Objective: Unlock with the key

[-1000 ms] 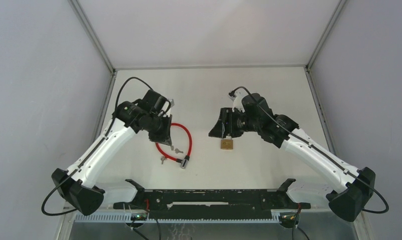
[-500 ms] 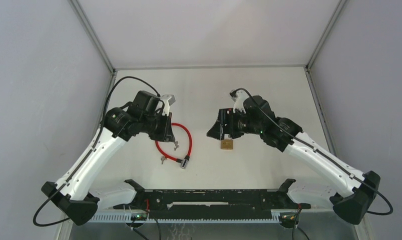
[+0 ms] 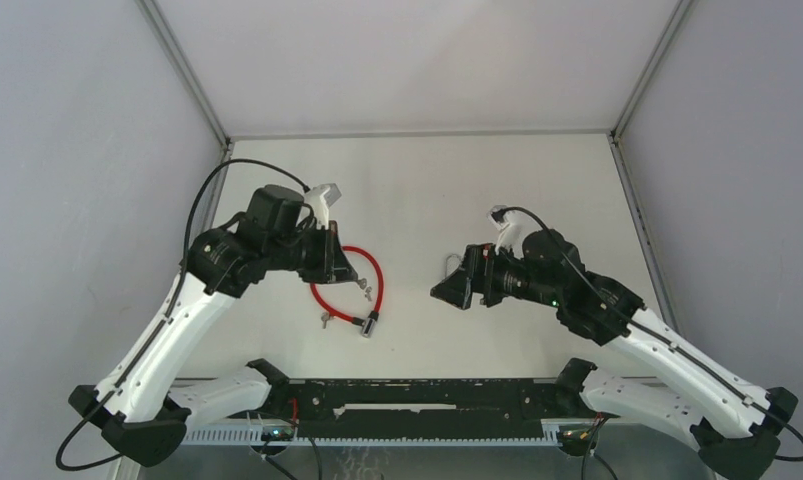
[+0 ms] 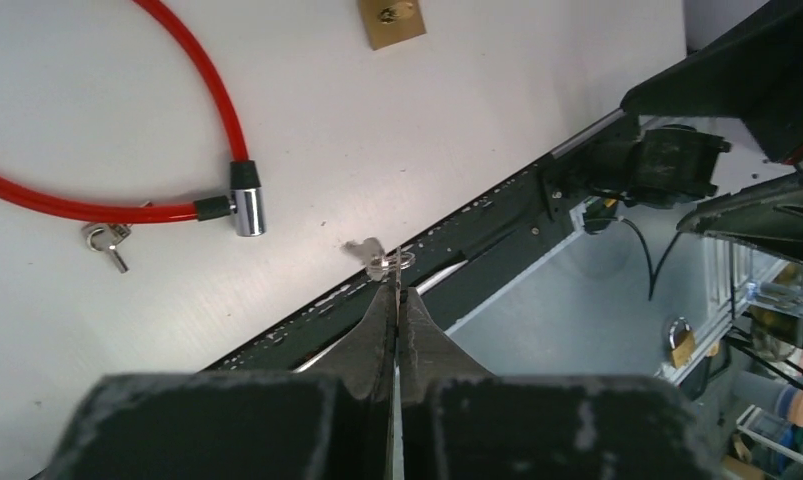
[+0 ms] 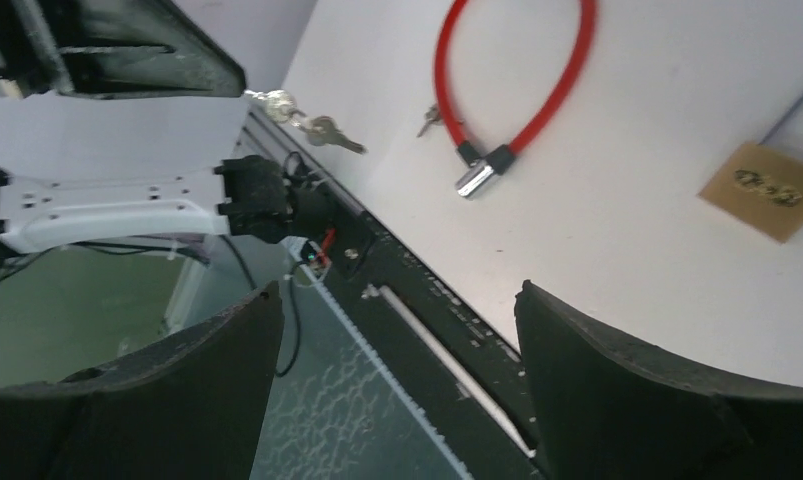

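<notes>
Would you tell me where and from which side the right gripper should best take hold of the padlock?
Probably the brass body of the padlock, pinched across its two side edges from straight above. It lies flat on the table, so only its edges offer opposing faces for the open right gripper.

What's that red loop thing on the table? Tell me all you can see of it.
It is a red cable lock: a glossy, plastic-coated cable bent into a closed loop, its black-collared ends meeting at a short silvery metal barrel. It lies flat on the white table, left of centre. Some small keys lie right beside it, seemingly touching; nothing grips it.
</notes>
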